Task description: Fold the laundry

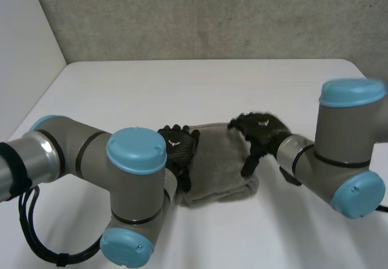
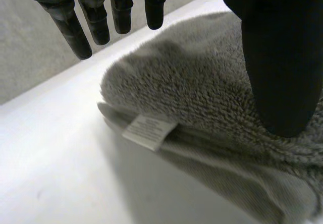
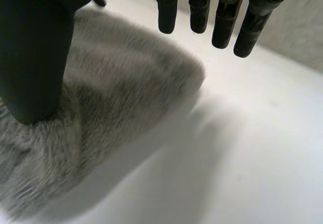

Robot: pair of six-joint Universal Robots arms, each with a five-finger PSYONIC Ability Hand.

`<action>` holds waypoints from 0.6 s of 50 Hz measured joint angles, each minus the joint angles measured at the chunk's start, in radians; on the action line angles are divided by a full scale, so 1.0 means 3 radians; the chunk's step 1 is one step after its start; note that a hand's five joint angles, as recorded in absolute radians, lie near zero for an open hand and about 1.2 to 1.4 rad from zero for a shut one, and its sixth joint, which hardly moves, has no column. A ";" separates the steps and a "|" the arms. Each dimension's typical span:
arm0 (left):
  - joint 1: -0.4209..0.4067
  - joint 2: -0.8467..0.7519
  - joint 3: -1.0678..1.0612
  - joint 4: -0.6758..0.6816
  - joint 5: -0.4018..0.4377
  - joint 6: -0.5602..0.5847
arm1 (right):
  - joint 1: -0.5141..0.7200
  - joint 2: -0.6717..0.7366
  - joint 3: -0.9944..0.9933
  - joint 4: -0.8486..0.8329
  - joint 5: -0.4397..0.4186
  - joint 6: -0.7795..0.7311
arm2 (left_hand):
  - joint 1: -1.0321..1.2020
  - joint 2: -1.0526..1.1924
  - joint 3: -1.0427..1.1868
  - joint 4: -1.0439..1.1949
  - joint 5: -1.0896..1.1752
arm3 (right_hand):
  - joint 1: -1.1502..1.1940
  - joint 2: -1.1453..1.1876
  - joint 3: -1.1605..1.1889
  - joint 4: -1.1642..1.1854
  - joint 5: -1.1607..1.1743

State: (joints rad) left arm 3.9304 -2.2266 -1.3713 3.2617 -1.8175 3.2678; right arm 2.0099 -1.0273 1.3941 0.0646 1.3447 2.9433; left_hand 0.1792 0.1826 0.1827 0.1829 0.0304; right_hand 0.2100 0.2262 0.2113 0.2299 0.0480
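A folded grey fleecy towel (image 1: 218,167) lies on the white table (image 1: 182,87) between my two hands. My left hand (image 1: 178,148) is at the towel's left edge. In the left wrist view its fingers (image 2: 75,24) hang straight above the towel (image 2: 202,98) and its thumb (image 2: 277,57) rests on the pile; a white label (image 2: 149,131) sticks out of the folded edge. My right hand (image 1: 260,133) is at the towel's far right corner. Its thumb (image 3: 35,47) presses the towel (image 3: 116,88), and its fingers (image 3: 222,12) stay straight above the corner. Neither hand grips the cloth.
A grey wall (image 1: 212,14) stands behind the table's far edge. Bare white tabletop (image 3: 242,148) stretches beyond the towel on every side. My left arm's elbow sits low near the front edge; the right arm's is raised over the table's right side.
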 measured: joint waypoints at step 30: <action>0.1304 0.1687 0.0761 -0.1584 0.0902 -0.0467 | -0.0226 -0.1177 -0.0944 0.0813 0.0775 0.0111 | 0.0288 0.0290 0.0285 0.0290 0.0217 | 0.0000 0.0000 0.0000 0.0000 -0.0001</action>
State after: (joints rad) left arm 4.3217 -1.7206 -1.1430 2.7865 -1.5470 3.1277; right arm 1.9419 -1.3802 1.1108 0.3086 1.5774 2.9766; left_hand 0.2655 0.2697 0.2684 0.2700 0.0956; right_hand 0.2099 0.2262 0.2113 0.2299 0.0479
